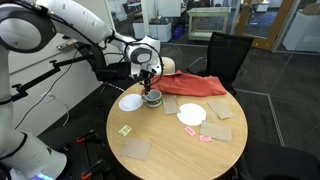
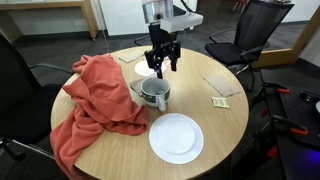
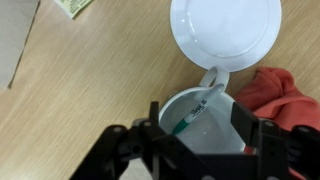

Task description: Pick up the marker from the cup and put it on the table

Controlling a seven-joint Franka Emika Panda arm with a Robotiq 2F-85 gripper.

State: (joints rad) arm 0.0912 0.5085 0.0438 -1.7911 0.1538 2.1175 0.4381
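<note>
The cup (image 3: 222,140) is a pale round mug with a handle and stands on the tan wooden table (image 3: 90,90), between a white plate and a red cloth. The marker (image 3: 190,117), white with a green end, leans inside it. My gripper (image 3: 200,125) is open directly above the cup, one finger on each side of the rim, touching nothing. In both exterior views the gripper (image 1: 148,80) (image 2: 160,68) hangs just over the cup (image 1: 152,97) (image 2: 154,95); the marker is too small to make out there.
A white plate (image 3: 225,30) lies next to the cup's handle, and another plate (image 2: 176,137) lies nearer the table's middle. A red cloth (image 2: 95,100) drapes over the table beside the cup. Tan paper squares (image 1: 136,148) and a yellow-green scrap (image 2: 221,102) lie about. Chairs (image 1: 225,55) ring the table.
</note>
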